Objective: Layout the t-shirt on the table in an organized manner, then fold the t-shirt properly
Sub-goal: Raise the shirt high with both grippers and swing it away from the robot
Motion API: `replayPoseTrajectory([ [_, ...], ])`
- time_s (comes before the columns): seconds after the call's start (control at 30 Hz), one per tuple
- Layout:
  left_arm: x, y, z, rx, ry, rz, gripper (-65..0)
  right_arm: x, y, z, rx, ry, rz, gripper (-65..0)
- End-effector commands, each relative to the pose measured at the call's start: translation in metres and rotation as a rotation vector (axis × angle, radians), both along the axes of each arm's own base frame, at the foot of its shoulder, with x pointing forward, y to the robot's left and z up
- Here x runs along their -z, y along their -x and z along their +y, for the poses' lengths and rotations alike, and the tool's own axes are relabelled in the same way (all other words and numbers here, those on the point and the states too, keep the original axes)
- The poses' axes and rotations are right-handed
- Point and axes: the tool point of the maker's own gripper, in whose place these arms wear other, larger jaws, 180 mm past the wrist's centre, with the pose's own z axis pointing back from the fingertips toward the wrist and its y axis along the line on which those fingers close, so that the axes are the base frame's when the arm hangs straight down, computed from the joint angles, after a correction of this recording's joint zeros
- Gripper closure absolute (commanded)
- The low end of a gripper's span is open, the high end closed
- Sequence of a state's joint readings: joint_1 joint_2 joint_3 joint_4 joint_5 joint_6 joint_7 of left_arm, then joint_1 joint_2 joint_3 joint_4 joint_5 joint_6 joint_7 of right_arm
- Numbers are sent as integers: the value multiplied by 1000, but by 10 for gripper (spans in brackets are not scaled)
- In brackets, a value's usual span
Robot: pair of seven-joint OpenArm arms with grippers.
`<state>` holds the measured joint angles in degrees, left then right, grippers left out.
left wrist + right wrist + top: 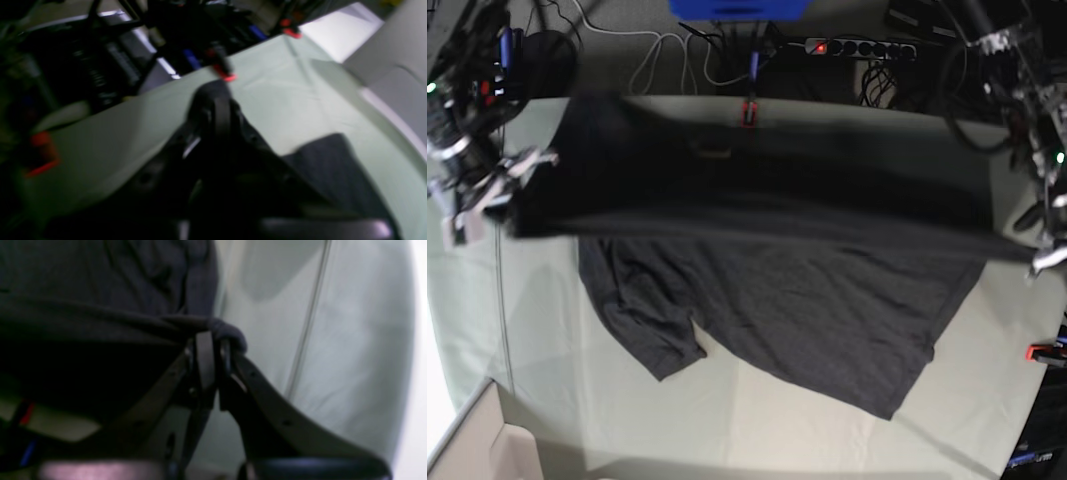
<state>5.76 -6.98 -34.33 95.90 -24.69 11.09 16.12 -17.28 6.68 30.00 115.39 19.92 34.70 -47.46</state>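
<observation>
The charcoal t-shirt (777, 260) hangs stretched between both grippers above the pale green table (547, 380), and its lower part with one sleeve lies on the cloth. At the left of the base view my right gripper (502, 215) holds one end of the taut edge. In the right wrist view this gripper (213, 340) is shut on a bunched fold of the t-shirt (100, 290). At the right my left gripper (1042, 258) holds the other end. The left wrist view is blurred: the left gripper (213, 96) looks shut, with t-shirt (333, 160) fabric below it.
Red clamps (748, 112) (1039, 352) grip the table's far and right edges. A power strip (857, 47) and cables lie behind the table. A pale box (487, 440) sits at the near left corner. In the left wrist view, a clamp (227, 75) lies just beyond the fingers.
</observation>
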Motion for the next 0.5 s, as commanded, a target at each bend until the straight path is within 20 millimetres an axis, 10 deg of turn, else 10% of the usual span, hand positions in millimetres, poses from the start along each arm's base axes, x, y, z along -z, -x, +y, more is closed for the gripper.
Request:
replayPoseTrajectory([
  [0.0, -22, -10, 1, 7, -43, -61, -1, -22, -17, -2, -11, 15, -83, 0],
  [0.47, -100, -134, -82, 254, -45, -252, -1, -183, -176, -90, 57, 117, -371, 0],
])
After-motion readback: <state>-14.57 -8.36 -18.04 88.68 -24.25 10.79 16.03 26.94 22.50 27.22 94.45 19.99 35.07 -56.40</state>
